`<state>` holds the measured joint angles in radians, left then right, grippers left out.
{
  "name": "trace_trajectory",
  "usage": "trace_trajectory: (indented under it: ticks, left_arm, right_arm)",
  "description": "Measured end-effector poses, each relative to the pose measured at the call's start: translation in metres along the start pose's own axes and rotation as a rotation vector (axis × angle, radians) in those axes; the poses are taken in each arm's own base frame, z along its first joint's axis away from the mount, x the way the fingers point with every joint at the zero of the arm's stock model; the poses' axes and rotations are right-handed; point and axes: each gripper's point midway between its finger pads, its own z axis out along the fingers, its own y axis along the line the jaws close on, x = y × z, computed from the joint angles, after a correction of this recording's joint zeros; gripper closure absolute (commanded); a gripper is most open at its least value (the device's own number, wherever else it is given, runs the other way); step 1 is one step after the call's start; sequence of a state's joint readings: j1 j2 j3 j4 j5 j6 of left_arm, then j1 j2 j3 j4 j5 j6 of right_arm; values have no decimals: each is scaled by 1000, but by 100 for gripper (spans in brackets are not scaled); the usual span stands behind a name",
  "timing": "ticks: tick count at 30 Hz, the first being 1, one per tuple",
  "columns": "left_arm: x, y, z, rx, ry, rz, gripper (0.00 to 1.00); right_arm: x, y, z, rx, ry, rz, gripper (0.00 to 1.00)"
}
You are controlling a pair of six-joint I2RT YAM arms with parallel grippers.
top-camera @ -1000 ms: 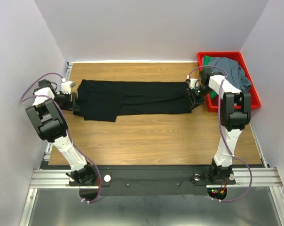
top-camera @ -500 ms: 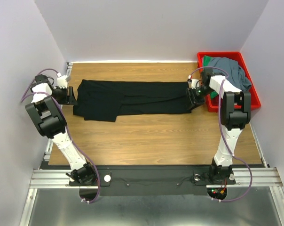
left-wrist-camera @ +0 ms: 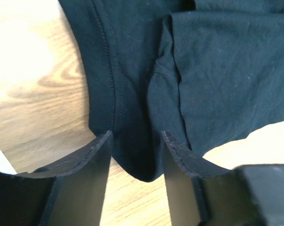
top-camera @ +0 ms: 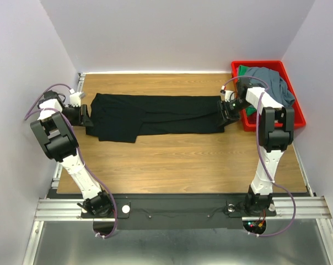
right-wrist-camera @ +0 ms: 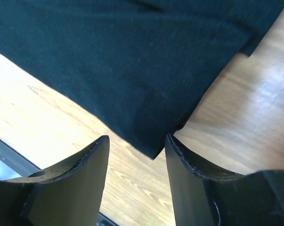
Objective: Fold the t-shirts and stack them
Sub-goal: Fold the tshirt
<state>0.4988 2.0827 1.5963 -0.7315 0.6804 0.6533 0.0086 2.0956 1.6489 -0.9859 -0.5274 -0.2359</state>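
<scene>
The black t-shirt [top-camera: 155, 113] lies flat on the wooden table [top-camera: 183, 160], folded into a long band running left to right. My left gripper [top-camera: 88, 117] is open at its left end, and in the left wrist view a rounded corner of the black cloth [left-wrist-camera: 217, 70] sits between my left gripper's [left-wrist-camera: 136, 136] spread jaws. My right gripper [top-camera: 224, 113] is open at the band's right end. In the right wrist view a corner of the shirt [right-wrist-camera: 109, 61] points between my right gripper's [right-wrist-camera: 137, 139] jaws. The slate grey-blue shirt [top-camera: 274, 83] and the green shirt [top-camera: 242, 70] lie crumpled in the bin.
The red plastic bin [top-camera: 299, 118] stands at the back right, just beyond my right arm. Walls close in the table at the left, back and right. Bare wood lies in front of the black shirt.
My left gripper moved only a little at the shirt's left end. My right gripper shifted only slightly. The shirt lies as before.
</scene>
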Motion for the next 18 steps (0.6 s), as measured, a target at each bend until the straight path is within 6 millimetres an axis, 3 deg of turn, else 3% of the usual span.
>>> trace_trajectory:
  ticks: [4,6,10,12,15,18]
  left_arm:
    - [2,-1,2,8,7,-1,53]
    - [2,-2,3,11,6,0,63]
    - [3,-6,6,27,9,3,68]
    - [4,-8,7,38,14,1,68]
    - [6,-10,7,50,21,1,57]
    - [9,-13,6,61,29,0,57]
  right_arm:
    - [-4,-2,1,4,-6,5,48]
    - [-5,-3,2,6,-4,9,61]
    - [-6,-4,2,14,-7,15,76]
    - [-6,-5,1,19,-7,19,81]
    - [-6,-6,1,28,-5,18,87]
    - [-6,-8,1,36,-3,17,94]
